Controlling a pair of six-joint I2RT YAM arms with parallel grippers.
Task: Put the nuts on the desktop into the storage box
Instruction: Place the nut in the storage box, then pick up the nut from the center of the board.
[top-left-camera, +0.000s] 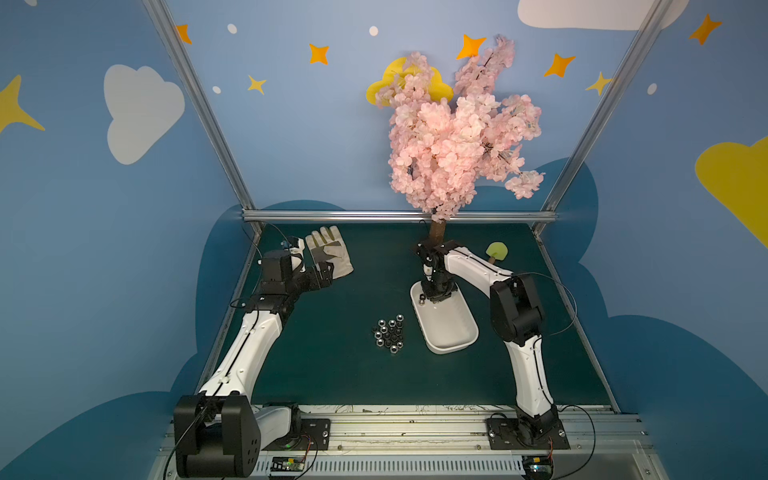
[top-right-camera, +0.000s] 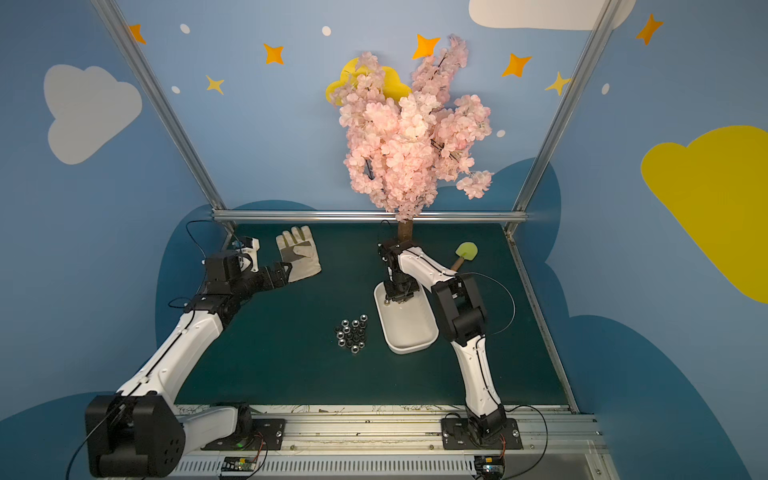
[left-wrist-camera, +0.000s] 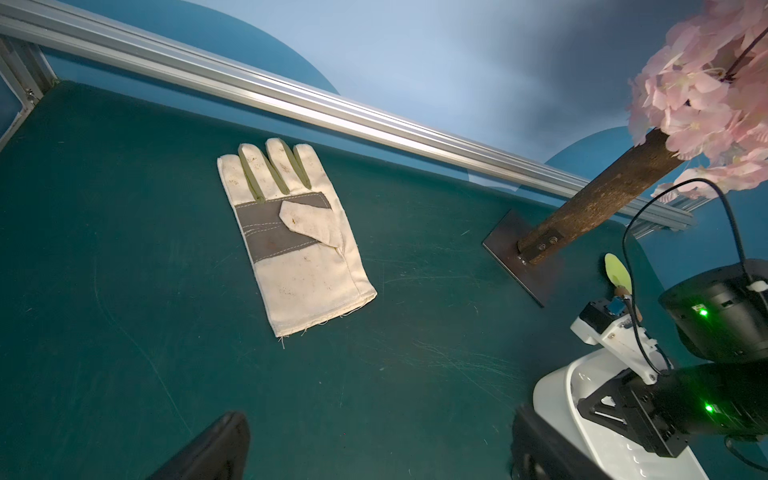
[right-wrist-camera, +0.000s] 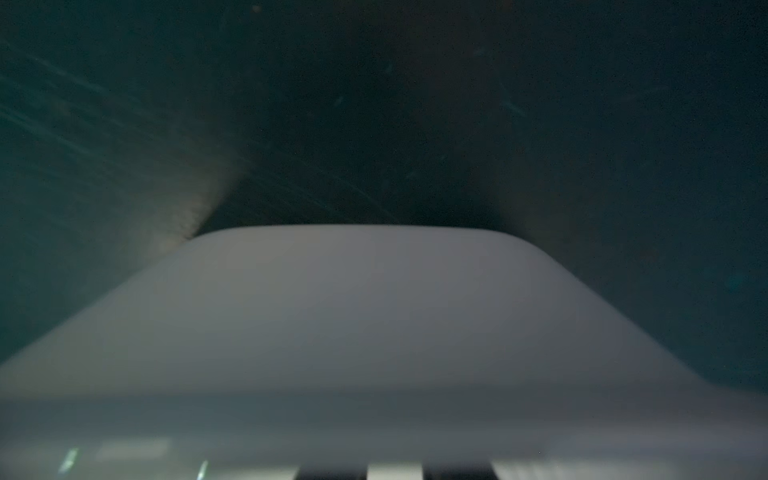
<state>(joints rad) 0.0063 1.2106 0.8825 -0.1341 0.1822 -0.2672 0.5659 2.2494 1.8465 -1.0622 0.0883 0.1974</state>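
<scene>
The nuts (top-left-camera: 388, 336) cluster on the surface (top-left-camera: 332, 374) just beside the storage box (top-left-camera: 451, 348). The right hand (top-left-camera: 436, 296), slightly open, sits inside the box's far end. The left hand (top-left-camera: 326, 275), spread, hangs near the glove (top-left-camera: 336, 255), well apart from them.

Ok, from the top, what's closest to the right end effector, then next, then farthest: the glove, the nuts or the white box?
1. White box: right end effector is at its far end.
2. Nuts: heaped beside the box.
3. Glove: far back on the left.
</scene>
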